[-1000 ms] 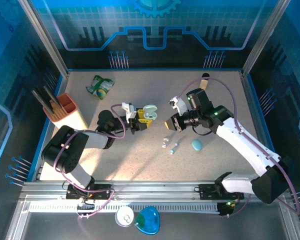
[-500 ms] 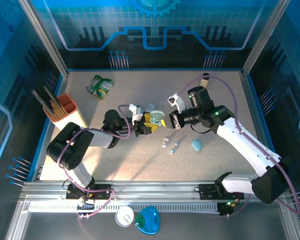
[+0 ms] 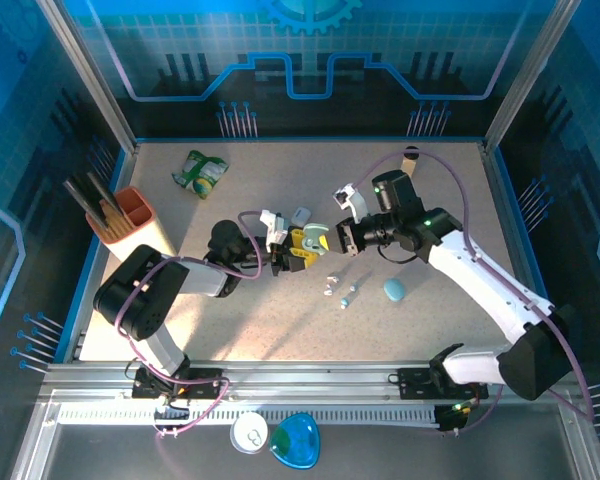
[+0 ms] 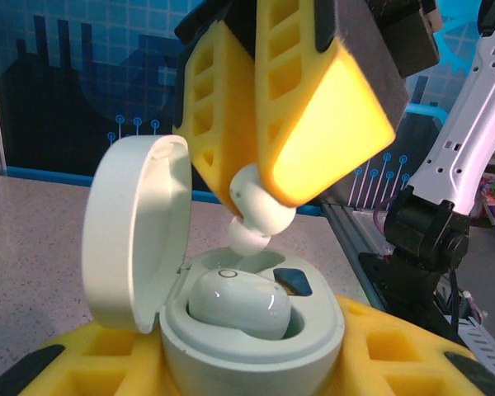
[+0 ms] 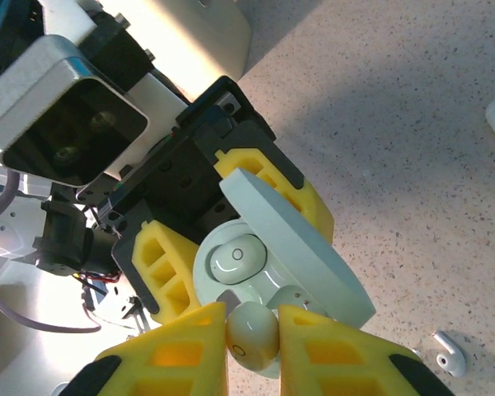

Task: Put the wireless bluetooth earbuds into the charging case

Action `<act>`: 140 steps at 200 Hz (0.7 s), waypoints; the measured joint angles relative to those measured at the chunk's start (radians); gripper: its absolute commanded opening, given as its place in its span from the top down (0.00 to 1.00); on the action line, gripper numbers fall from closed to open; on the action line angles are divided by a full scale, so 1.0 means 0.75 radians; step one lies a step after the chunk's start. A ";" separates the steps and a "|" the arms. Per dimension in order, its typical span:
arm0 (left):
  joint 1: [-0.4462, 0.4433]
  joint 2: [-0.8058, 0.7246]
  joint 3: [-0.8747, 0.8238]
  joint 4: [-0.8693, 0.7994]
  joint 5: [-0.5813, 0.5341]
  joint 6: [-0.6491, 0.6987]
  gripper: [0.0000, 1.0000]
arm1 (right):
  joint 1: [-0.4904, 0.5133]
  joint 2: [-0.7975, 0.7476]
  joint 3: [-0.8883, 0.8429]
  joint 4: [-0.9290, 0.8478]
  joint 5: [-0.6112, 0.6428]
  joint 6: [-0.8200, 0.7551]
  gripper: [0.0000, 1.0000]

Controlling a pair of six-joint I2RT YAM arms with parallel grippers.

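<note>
While the left hand clamps its yellow fingers on the base of the charging case, the right hand meets it near the middle of the surface. The case is pale mint-white and sits upright in that grip. Its lid is swung open to the left in the left wrist view.

One seated earbud already lies in the case, glossy and rounded. A darker empty socket sits just beside it.

The right hand is closed on a second, held earbud, pinching its bulb between two yellow fingertips. The earbud's lower end points down at the open case. It hangs just above the rim and the seated earbud, and I cannot tell whether it touches them. From the right wrist, the held earbud sits squarely between the fingers, directly over the case's open well.

Loose earbuds lie on the surface a little nearer the arm bases than the two hands. A slim teal-tipped bit lies near them. A teal pebble case rests to their right, apart from both. An orange holder with dark tools stands at the far left. A green packet lies toward the back.
</note>
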 measured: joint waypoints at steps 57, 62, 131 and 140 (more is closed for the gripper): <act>0.000 0.000 0.000 0.000 -0.036 0.040 0.66 | -0.003 0.024 -0.001 -0.006 0.010 -0.001 0.80; 0.000 0.000 0.000 -0.001 -0.040 0.046 0.66 | -0.003 0.029 -0.001 -0.007 0.010 -0.001 0.80; 0.000 0.000 -0.001 -0.027 -0.066 0.075 0.66 | -0.006 0.060 0.019 -0.029 0.038 0.008 0.61; 0.000 0.000 -0.001 -0.025 -0.067 0.075 0.66 | -0.006 0.060 0.024 -0.031 0.048 0.016 0.57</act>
